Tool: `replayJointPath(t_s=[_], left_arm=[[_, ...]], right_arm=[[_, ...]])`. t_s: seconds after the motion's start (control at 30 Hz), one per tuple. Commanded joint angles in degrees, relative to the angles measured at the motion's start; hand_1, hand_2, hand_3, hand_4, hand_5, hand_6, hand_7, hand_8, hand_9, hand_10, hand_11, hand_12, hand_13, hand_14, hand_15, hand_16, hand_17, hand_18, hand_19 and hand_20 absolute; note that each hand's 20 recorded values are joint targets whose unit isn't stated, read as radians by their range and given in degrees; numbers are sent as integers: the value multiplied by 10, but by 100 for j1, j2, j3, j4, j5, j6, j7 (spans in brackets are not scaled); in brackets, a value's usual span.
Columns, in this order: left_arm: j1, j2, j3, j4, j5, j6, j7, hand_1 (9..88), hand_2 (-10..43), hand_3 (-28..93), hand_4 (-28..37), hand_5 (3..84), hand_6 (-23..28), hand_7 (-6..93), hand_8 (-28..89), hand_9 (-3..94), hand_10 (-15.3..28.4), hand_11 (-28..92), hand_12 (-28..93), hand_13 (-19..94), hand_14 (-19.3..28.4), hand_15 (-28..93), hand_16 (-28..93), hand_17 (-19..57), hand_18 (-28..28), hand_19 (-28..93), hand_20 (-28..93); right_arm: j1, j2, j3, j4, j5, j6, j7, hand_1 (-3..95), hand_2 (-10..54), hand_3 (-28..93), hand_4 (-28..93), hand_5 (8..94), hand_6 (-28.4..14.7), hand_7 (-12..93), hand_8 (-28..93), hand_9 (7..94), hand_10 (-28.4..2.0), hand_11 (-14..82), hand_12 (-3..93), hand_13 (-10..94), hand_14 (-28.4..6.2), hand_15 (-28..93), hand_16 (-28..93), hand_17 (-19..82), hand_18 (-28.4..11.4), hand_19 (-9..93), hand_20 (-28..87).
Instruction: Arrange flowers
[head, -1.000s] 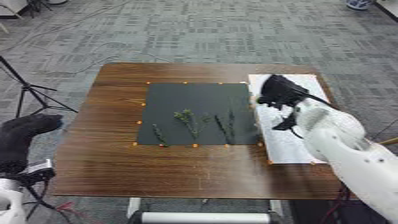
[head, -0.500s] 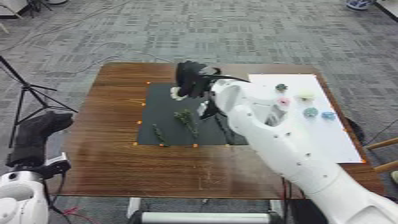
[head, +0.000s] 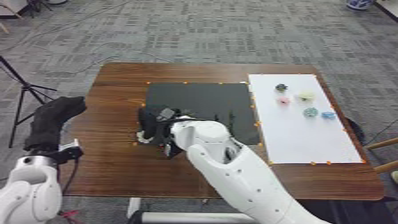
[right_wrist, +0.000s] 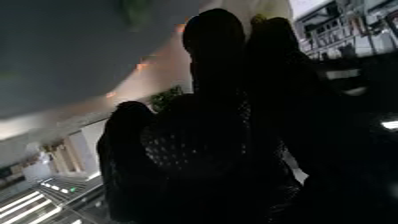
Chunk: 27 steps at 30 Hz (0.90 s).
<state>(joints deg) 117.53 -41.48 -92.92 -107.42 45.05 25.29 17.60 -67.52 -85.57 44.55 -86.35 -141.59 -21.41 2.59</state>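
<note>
The head view is evenly lit, the wrist view dim with glaring lights (right_wrist: 21, 209)

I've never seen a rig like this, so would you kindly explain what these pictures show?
This is a robot with two white arms. One picture looks down from its head; the other comes from its right wrist. On the brown table lie a black sheet with green stems and a white sheet with five small flowers. The black-gloved right hand, over the black sheet's near left part, seems to hold a pale flower; the left hand is off to the left.
</note>
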Motion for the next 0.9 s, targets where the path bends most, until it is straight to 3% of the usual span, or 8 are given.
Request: replayJointPath(t_s=[0.03,0.17,0.23,0.4,0.57,0.9], left_arm=[[-248,-139,249,49,50,-133,0,210,80,711,-283,544,-70,363,-177,573,59,260,145,489,124,182,71,64,146,188,260],[-391,-158,410,91,119,-225,-62,210,76,716,-283,552,-64,362,-172,578,66,271,143,489,126,195,72,62,146,189,261],[-333,-165,367,64,176,-263,-93,212,73,718,-283,558,-57,353,-166,578,74,275,142,487,130,209,67,59,147,192,261],[-304,-199,378,61,163,-331,-104,213,68,722,-283,566,-48,344,-156,579,91,277,142,483,140,226,57,56,149,195,259],[-265,-230,355,40,200,-411,-102,222,65,722,-283,607,-8,249,-103,583,137,263,149,467,167,278,32,45,154,216,253],[-282,-259,341,41,250,-535,-137,227,64,718,-283,621,10,202,-75,584,164,245,155,456,187,308,20,34,158,234,248]], right_arm=[[-43,-238,224,414,-792,431,-231,567,-95,645,-243,788,-15,302,136,937,-92,233,276,937,-23,562,288,682,-102,932,530],[2,-232,185,506,-889,697,-96,571,-95,633,-234,787,-16,299,132,937,-94,227,271,937,-23,563,288,682,-103,932,532],[57,-201,160,504,-869,673,-88,572,-95,626,-230,787,-17,296,128,937,-98,223,267,937,-21,563,288,682,-104,932,533],[163,-202,218,595,-825,799,14,576,-95,614,-224,785,-17,298,125,937,-97,223,261,937,-20,564,288,682,-104,932,535],[204,-165,218,643,-882,805,-32,591,-95,579,-210,774,-15,312,114,937,-99,222,246,937,-17,558,298,682,-104,932,538],[458,-6,148,740,-840,993,52,598,-95,561,-200,763,-13,332,99,932,-96,222,245,937,-15,552,306,679,-104,932,543]])
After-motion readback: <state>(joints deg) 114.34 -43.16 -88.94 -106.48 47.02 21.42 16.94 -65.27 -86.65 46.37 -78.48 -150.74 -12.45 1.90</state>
